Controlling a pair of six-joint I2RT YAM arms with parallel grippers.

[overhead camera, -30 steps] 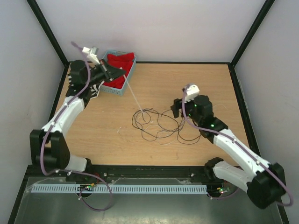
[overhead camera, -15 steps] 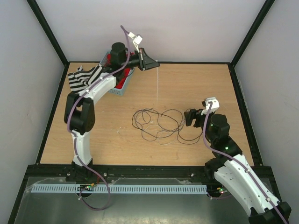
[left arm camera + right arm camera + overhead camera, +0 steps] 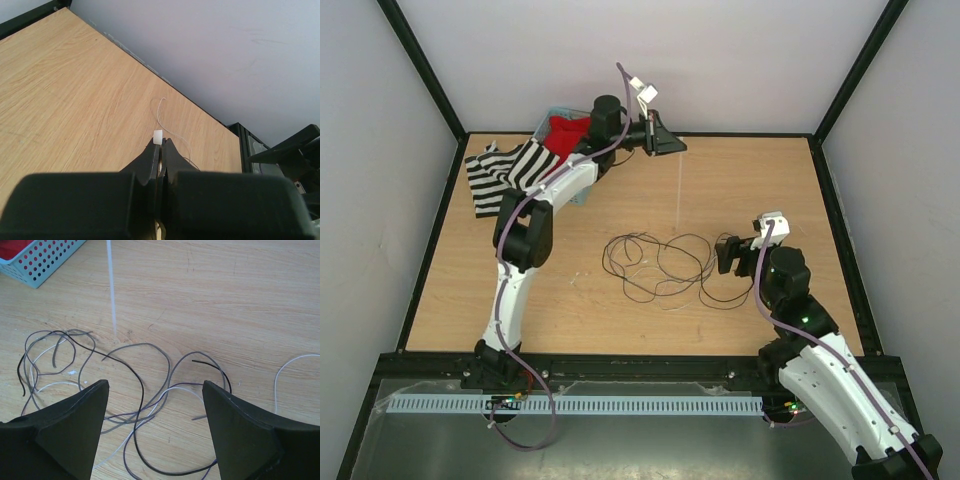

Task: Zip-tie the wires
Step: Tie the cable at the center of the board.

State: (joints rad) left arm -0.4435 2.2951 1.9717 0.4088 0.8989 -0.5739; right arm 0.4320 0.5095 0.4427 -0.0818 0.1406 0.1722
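The zip tie (image 3: pixel 679 190) is clamped by its head in the left gripper (image 3: pixel 670 147) and hangs at twelve o'clock of the wires (image 3: pixel 660 265) (loosely looped, not bundled). The right gripper (image 3: pixel 728 253) is spread wide and empty at their three o'clock. Delivery of the tie is judged to be in hand. Next, the strands need to be gathered and the tie's tip passed beneath them.

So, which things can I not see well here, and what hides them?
Zip tie: left wrist view, only its head shows; the shut left tool hides the strip. Right wrist view, the top edge cuts it off.
Wires: right wrist view, the open right tool covers the near loops; top view, too thin to count.
Basket: right wrist view, cut by the corner; top view, mostly behind the left arm.
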